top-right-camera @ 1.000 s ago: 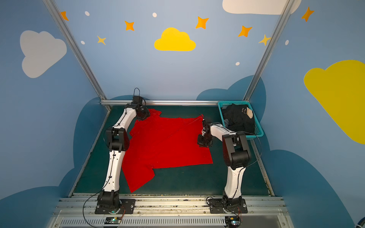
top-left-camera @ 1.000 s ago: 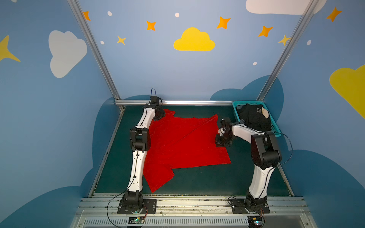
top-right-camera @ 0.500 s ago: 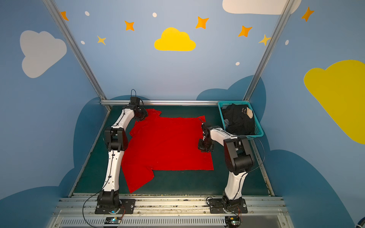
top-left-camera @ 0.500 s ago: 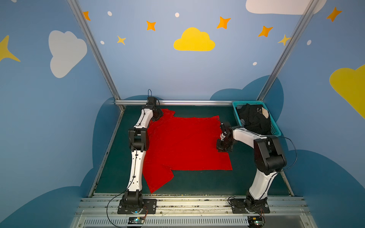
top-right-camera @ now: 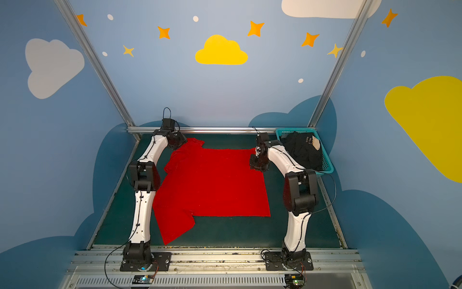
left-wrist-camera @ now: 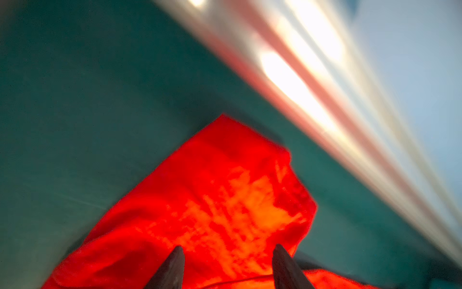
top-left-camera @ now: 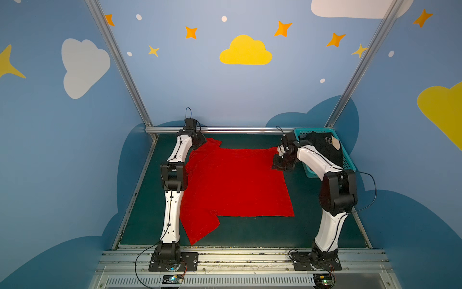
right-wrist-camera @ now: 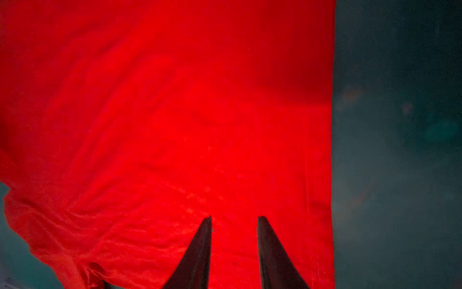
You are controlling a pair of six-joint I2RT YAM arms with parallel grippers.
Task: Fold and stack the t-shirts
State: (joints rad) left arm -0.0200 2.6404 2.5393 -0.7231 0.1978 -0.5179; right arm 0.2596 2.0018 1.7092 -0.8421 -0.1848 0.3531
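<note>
A plain bright red t-shirt (top-left-camera: 235, 185) (top-right-camera: 212, 185) lies spread flat on the green table, one sleeve pointing toward the near left. My left gripper (top-left-camera: 200, 142) (left-wrist-camera: 228, 247) hovers open over the shirt's far-left sleeve (left-wrist-camera: 225, 200), the cloth lying under its spread fingers. My right gripper (top-left-camera: 278, 165) (right-wrist-camera: 235, 217) is open just above the shirt's far-right corner, close to its straight edge. Black t-shirts (top-left-camera: 322, 147) (top-right-camera: 303, 150) with pale lettering and a beige patch are heaped in the basket.
The teal lattice basket (top-left-camera: 350, 162) (top-right-camera: 327, 160) stands at the far right, just behind my right arm. A metal rail (top-left-camera: 225, 130) runs along the table's back edge, close to my left gripper. Blue walls enclose three sides. Bare green table (top-left-camera: 250, 232) shows in front of the shirt.
Both grippers have opened and let go of the red shirt. The right gripper pulled the right edge toward the near side first, so the fold there is flat now. The left wrist view is motion-blurred.
</note>
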